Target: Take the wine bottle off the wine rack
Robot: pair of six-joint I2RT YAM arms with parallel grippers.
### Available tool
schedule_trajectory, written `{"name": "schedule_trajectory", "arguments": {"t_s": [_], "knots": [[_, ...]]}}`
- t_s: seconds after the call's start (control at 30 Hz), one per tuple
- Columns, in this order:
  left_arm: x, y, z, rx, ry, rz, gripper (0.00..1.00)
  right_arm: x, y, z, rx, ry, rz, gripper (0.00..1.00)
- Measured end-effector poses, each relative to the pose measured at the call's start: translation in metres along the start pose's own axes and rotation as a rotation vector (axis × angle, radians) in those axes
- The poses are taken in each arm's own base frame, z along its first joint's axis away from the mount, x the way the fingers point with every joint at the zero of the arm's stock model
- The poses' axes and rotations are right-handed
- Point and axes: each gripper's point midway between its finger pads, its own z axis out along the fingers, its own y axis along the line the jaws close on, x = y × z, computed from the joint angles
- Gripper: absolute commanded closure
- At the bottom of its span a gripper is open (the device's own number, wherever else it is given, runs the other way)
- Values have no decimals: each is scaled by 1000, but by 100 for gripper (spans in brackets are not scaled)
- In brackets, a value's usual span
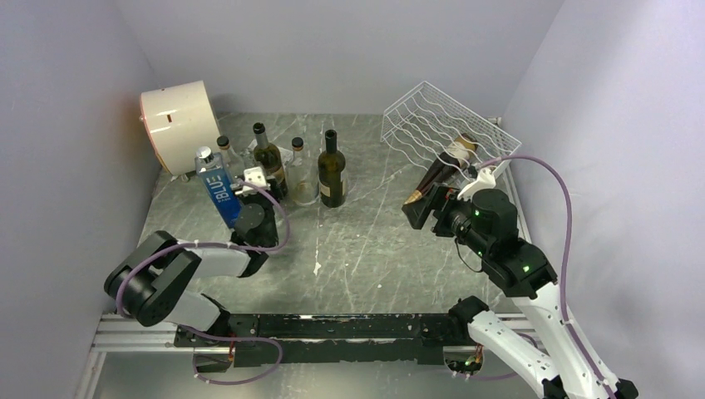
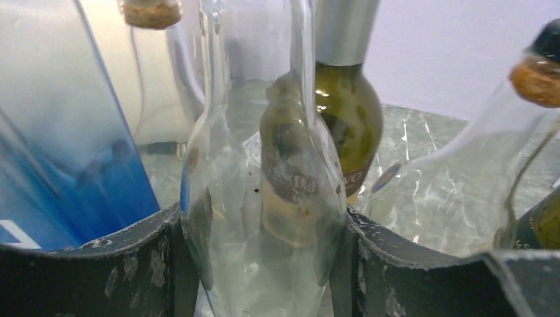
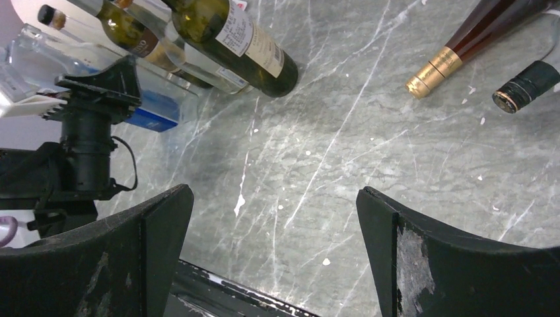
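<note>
Your table (image 1: pixel 366 241): grey marbled stone look, smooth, white-veined. Wine rack (image 1: pixel 432 120): white coated wire. Wine bottle (image 3: pixel 479 39): glossy dark glass, gold foil. Right claw (image 3: pixel 271 257): matt black pads, scuffed.

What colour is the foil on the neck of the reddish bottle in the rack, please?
Gold foil, clearest in the right wrist view.

The word "BLUE" runs in white capitals down the blue label of the clear square bottle (image 1: pixel 219 189) standing at the left (labels on the other bottles are too small or blurred to read).
</note>
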Motion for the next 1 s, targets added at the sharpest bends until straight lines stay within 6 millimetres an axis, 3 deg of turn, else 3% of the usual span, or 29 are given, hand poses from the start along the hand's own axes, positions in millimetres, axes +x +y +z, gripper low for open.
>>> {"name": "schedule_trajectory", "arguments": {"t_s": [0.17,0.27,0.43,0.6,0.7,1.0], "knots": [[20,7,-7,45,47,-13,88,9,-5,4,13,21,0,0],[27,6,-10,62,65,-15,78,12,-7,5,17,30,2,0],[27,5,-10,67,60,-32,39,12,-6,6,17,34,3,0],[30,4,-11,73,68,-36,9,13,-6,7,16,36,7,0],[32,4,-13,80,86,-29,3,15,-6,8,13,40,10,0],[25,3,-18,100,144,-37,0,17,-5,11,4,48,11,0]]}}
